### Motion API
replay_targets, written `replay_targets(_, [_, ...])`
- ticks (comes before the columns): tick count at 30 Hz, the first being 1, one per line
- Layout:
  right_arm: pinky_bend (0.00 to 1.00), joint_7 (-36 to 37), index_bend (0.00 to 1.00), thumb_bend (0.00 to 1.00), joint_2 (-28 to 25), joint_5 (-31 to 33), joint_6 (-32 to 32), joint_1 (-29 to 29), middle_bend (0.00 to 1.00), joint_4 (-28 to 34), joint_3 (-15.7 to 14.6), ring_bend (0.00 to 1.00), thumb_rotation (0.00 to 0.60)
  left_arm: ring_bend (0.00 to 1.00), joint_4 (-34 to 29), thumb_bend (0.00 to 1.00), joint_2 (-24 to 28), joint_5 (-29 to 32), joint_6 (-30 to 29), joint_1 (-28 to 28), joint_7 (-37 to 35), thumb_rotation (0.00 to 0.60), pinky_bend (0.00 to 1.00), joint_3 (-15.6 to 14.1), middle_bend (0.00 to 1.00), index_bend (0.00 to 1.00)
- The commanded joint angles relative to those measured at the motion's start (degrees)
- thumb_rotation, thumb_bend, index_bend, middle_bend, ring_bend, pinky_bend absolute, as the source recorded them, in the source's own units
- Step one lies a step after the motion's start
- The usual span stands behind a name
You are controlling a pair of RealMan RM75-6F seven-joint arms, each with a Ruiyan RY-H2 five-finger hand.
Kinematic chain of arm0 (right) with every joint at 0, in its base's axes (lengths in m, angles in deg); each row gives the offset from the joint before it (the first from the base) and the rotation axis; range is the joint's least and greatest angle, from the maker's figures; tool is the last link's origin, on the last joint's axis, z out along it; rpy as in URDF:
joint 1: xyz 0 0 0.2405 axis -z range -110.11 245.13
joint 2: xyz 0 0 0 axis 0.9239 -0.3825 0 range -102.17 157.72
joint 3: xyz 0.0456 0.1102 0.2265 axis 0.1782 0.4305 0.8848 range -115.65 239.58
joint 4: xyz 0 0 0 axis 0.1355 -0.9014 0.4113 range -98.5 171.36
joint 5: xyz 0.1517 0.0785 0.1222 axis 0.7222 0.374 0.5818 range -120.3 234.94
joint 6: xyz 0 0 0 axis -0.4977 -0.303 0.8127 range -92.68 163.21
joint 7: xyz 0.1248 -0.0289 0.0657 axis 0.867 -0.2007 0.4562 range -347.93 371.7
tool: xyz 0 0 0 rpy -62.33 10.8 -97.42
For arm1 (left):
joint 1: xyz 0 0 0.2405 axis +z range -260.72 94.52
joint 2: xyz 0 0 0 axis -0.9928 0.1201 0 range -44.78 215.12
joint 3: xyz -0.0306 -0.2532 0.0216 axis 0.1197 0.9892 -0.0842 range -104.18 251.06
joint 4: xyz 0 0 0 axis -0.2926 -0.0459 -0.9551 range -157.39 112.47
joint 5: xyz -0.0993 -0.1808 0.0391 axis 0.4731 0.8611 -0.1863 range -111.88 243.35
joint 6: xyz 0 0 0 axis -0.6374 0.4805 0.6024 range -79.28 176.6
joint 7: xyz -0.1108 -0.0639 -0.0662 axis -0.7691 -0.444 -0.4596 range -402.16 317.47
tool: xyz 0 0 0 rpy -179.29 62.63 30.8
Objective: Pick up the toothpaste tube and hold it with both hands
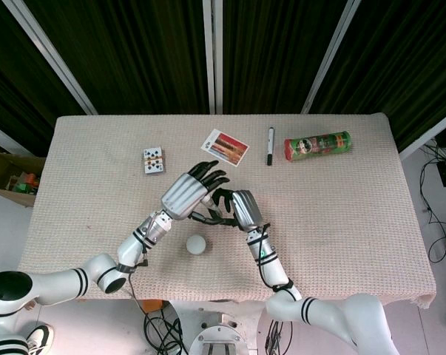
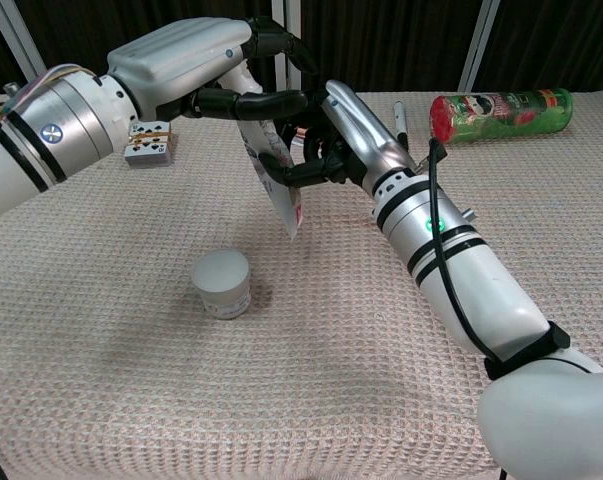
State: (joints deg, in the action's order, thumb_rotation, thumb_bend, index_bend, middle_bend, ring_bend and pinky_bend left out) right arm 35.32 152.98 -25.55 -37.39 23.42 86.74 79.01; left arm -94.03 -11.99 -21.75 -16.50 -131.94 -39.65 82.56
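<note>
The white toothpaste tube (image 2: 278,185) hangs above the table with its flat end pointing down; in the head view it is almost wholly hidden under the hands. My left hand (image 2: 206,65) (image 1: 187,193) grips the tube's upper part from above. My right hand (image 2: 333,135) (image 1: 241,209) has its fingers curled around the tube's middle from the right side. Both hands meet at the table's centre, above the cloth.
A small white jar (image 2: 221,283) (image 1: 197,244) stands near the front, below the hands. At the back lie a deck of playing cards (image 1: 154,160), a picture card (image 1: 225,147), a black marker (image 1: 271,145) and a green chips can (image 1: 317,145) on its side.
</note>
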Motion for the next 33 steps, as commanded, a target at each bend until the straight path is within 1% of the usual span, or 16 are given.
replay_targets(1, [0.93,-0.16,0.97,0.62,0.07,-0.07,-0.15,-0.01,0.85,0.02,0.00,0.76,0.600,0.06,0.31,0.00,-0.02,0.01,0.04,0.08,-0.21,0.000,0.16,-0.12,0.21,0.25])
replay_targets(7, [0.93,-0.12,0.97,0.63,0.06,-0.04,-0.45,-0.10,0.85,0.15,0.38,0.76,0.600,0.06,1.12,0.00,-0.18,-0.32,-0.16,0.26,-0.59,0.000,0.16,-0.53,0.22,0.30])
replay_targets(14, [0.93,-0.04,0.98,0.63,-0.08,0.14,-0.49,-0.07,0.85,0.41,0.61,0.76,0.600,0.06,1.10,0.00,-0.35,-0.47,-0.08,0.16,-0.60,0.000,0.16,-0.59,0.24,0.30])
replay_targets(21, [0.93,0.20,0.98,0.63,-0.55,0.20,-0.56,0.35,0.85,0.36,0.41,0.76,0.600,0.06,0.39,0.00,-0.33,-0.12,-1.17,0.25,-1.65,0.000,0.16,0.49,0.23,0.29])
replay_targets(24, [0.93,0.37,0.98,0.62,-0.96,0.10,-0.78,0.69,0.85,0.40,0.19,0.76,0.600,0.06,-0.52,0.00,-0.27,1.44,-1.34,0.68,-3.94,0.000,0.16,1.60,0.22,0.25])
replay_targets(27, [0.93,0.44,0.98,0.62,-1.59,0.09,-0.83,1.17,0.85,0.30,-0.13,0.76,0.600,0.06,-1.84,0.00,0.15,3.36,-1.44,1.22,-7.19,0.000,0.16,3.04,0.19,0.19])
replay_targets(29, [0.93,0.40,0.98,0.62,-2.20,0.09,-0.79,1.48,0.85,0.22,-0.31,0.76,0.600,0.06,-3.13,0.00,0.78,5.03,-1.46,1.71,-9.99,0.000,0.16,4.36,0.18,0.17])
replay_targets(31, [0.93,0.02,0.98,0.62,-3.15,-0.14,-0.69,1.58,0.85,0.22,-0.50,0.76,0.600,0.06,-4.16,0.00,1.75,6.33,-1.75,2.25,-11.78,0.000,0.16,5.55,0.18,0.16])
replay_targets(33, [0.93,-1.28,0.98,0.62,-4.41,-0.67,-0.47,1.44,0.85,0.16,-0.86,0.76,0.600,0.06,-4.75,0.00,3.09,6.98,-2.30,2.83,-11.88,0.000,0.16,6.25,0.18,0.16])
